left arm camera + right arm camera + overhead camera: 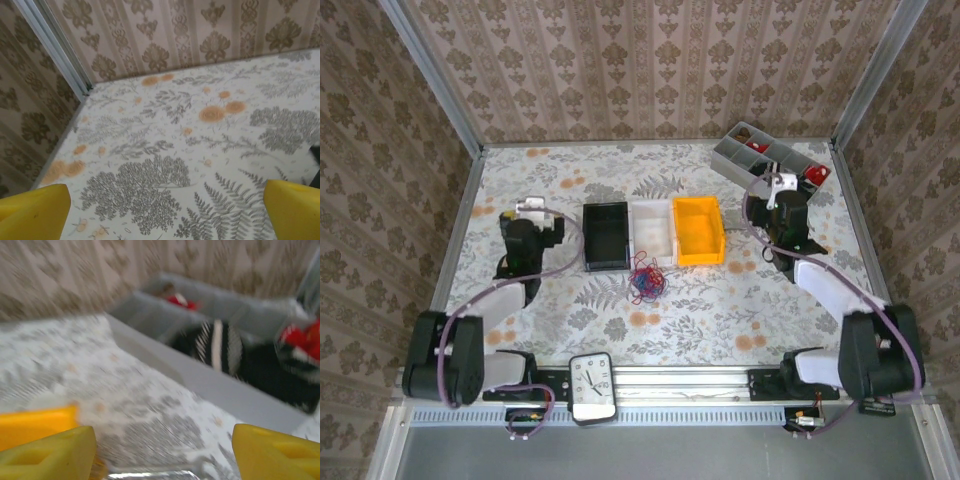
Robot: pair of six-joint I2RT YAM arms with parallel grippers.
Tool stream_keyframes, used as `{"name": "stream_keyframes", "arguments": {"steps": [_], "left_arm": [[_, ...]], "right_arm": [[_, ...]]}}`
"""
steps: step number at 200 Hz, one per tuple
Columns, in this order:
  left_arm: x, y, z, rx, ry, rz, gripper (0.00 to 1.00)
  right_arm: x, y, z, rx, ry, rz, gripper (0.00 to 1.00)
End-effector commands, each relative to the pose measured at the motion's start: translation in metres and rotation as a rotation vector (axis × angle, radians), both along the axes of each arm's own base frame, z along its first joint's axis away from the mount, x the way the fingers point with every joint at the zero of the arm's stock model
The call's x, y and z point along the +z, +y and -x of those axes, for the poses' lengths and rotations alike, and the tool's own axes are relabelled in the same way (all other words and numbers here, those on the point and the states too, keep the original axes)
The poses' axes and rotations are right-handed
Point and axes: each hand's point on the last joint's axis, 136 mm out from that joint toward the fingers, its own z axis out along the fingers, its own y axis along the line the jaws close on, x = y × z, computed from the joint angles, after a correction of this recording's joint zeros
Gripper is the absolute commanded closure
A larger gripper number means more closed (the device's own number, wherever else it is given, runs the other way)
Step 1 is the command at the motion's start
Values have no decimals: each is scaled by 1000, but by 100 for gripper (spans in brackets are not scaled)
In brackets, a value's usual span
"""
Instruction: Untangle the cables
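Cables [645,281] clumped on desk [720,310], just near-side of white bin [653,230]; we see left pincer [166,192] spread wide left of that bin, right pincer [164,432] spread right of it, both empty.

We see smooth plastic on the yellow bin [699,230]; the cables [645,280] near it look like thin coated wire, the table [720,310] beneath it matt and printed.

No words to read
The clock [592,384] at the near edge has a face, but its marks are too small to read.
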Motion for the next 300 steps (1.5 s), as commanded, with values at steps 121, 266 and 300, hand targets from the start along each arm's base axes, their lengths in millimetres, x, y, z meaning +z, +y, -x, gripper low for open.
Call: {"name": "stream_keyframes", "arguments": {"steps": [121, 266, 300], "left_arm": [[-37, -141, 99, -228, 437, 331, 0], [-62, -80, 131, 105, 426, 606, 1], [-56, -92, 125, 62, 444, 558, 1]], "right_arm": [[-55, 242, 134, 731, 449, 2, 30], [-111, 290, 93, 784, 672, 112, 50], [-114, 287, 80, 767, 667, 137, 52]]}}
